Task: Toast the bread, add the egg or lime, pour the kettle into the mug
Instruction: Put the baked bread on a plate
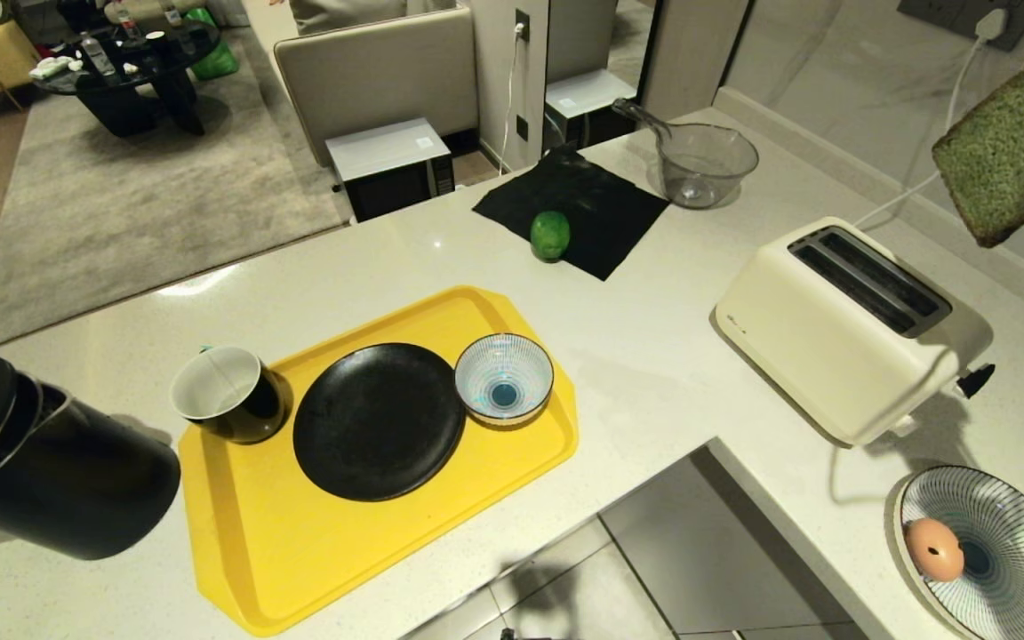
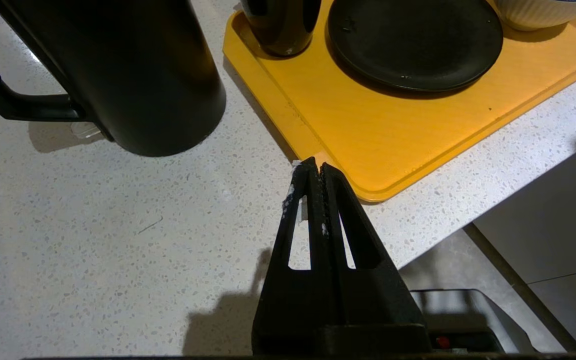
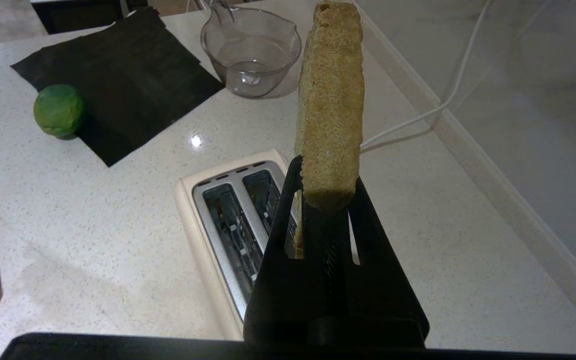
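Item 1, my right gripper: clamped on the square green-tinted slice of bread, held upright in the air above the cream two-slot toaster. In the head view the slice hangs clear of the toaster, up and to its right.

Item 2, my left gripper: fingers pressed together, holding nothing, over the speckled white counter at the near corner of the yellow plastic tray.

Item 3, tall matte-black kettle: stands on the counter just left of the tray.

Item 4, glossy black mug with white inside: upright on the tray's left edge, beside a round black plate. A blue-and-white striped bowl sits on the plate's right, touching its rim.

Item 5, round bright-green lime: on the near edge of a black cloth, well behind the tray.

Item 6, pinkish-brown egg: lies in a striped shallow dish near the toaster's front end.

Item 7, clear glass jug: just right of the cloth.
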`<state>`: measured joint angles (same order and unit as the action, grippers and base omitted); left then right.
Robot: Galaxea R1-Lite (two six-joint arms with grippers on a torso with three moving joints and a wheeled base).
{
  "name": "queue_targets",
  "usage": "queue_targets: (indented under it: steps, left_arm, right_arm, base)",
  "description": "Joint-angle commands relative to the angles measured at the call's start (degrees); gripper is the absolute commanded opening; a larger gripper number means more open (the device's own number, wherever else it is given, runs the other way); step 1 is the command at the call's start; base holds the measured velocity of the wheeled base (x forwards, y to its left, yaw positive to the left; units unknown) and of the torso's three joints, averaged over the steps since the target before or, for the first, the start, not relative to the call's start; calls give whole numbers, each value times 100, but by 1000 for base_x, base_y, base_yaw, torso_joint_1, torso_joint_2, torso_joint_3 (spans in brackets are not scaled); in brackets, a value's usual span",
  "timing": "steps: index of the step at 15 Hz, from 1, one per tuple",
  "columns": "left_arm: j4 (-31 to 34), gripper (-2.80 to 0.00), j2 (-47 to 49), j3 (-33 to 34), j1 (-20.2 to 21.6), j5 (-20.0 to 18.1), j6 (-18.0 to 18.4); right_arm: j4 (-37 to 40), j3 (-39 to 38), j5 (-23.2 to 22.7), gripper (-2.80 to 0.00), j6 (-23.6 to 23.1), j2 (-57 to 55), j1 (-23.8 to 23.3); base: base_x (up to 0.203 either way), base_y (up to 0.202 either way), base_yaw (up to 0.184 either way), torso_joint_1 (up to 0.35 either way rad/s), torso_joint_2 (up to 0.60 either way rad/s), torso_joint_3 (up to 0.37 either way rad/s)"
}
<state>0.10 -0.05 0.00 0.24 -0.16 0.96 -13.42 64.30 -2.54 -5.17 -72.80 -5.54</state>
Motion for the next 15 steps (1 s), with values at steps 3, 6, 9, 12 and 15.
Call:
queue_targets:
  steps: [3, 6, 9, 12, 15]
  left_arm:
    - [-1, -280, -4, 0, 2, -2, 0]
    - [-1, -280, -4, 0, 2, -2, 0]
    - [-1, -280, -4, 0, 2, -2, 0]
    - [-1, -280, -4, 0, 2, -2, 0]
    - [-1, -280, -4, 0, 2, -2, 0]
  right_arm:
    - [-13, -276, 28, -280, 18, -33, 55]
    - [-15, -278, 174, -280, 33, -118, 36]
    - [-29, -252, 208, -280, 33, -208, 27]
    - [-29, -241, 298, -280, 25, -235, 27]
    - [-38, -234, 298, -280, 17, -226, 27]
  base:
    - [0, 0, 0, 0, 0, 0]
    - [0, 0, 0, 0, 0, 0]
    - [0, 0, 0, 0, 0, 0]
    - [0, 0, 0, 0, 0, 0]
    - [0, 0, 0, 0, 0, 0]
